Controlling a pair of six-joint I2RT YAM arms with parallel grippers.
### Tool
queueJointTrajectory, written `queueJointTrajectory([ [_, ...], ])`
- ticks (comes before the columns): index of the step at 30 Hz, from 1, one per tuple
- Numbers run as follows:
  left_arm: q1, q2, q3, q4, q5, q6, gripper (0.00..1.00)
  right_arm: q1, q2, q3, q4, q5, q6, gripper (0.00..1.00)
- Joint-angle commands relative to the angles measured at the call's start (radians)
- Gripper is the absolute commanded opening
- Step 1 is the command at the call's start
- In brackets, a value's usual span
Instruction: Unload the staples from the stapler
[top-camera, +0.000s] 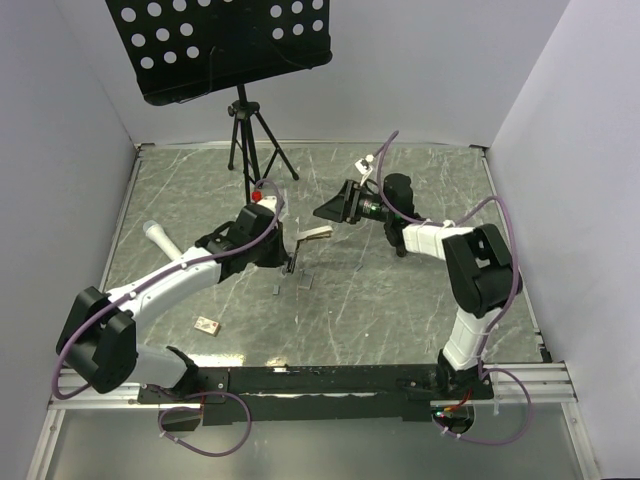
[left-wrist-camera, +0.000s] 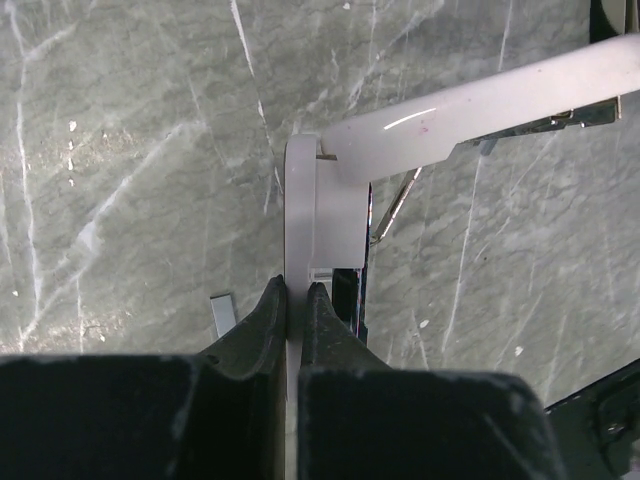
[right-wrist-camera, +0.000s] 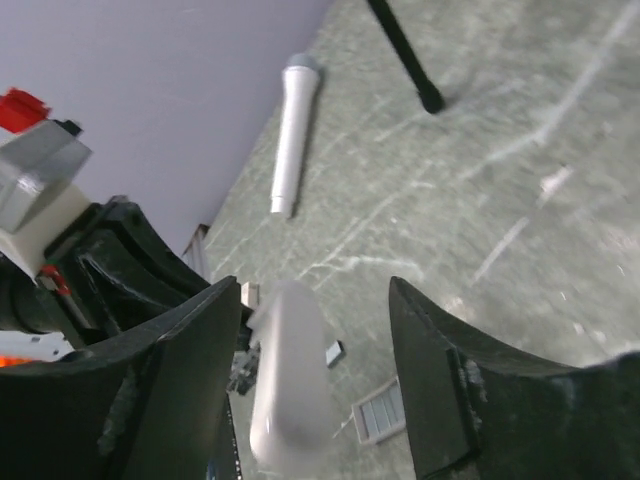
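Left gripper: pinched tight on the thin base of the stapler, holding it above the table.
Stapler: swung open, top arm raised.
Staples: short strips lying on the table beneath, so probably partly unloaded.
Inside the stapler: hidden, so cannot tell if any remain.
Right gripper: spread wide astride the stapler's top, apparently not touching.

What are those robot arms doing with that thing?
The left gripper is pinched shut on the stapler, holding it swung open. The right gripper is open near the stapler's pale top, not gripping it. A few staples lie on the table close by.
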Motion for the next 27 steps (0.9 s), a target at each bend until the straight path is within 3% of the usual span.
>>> queueJointTrajectory([
  [1,0.021,-0.008,0.017,0.049,0.034,-0.088,0.01,0.005,-0.165,-0.003,-0.166,0.152,-0.087,0.72],
  [8,0.038,-0.036,0.014,0.045,0.020,-0.128,0.01,0.028,-0.360,-0.014,-0.375,0.373,-0.151,0.75],
  [12,0.061,-0.073,-0.003,0.079,0.020,-0.155,0.01,0.069,-0.382,-0.037,-0.376,0.344,-0.093,0.75],
  [27,0.066,-0.206,-0.031,0.130,0.020,-0.215,0.01,0.308,-0.334,0.014,-0.404,0.551,-0.018,0.73],
])
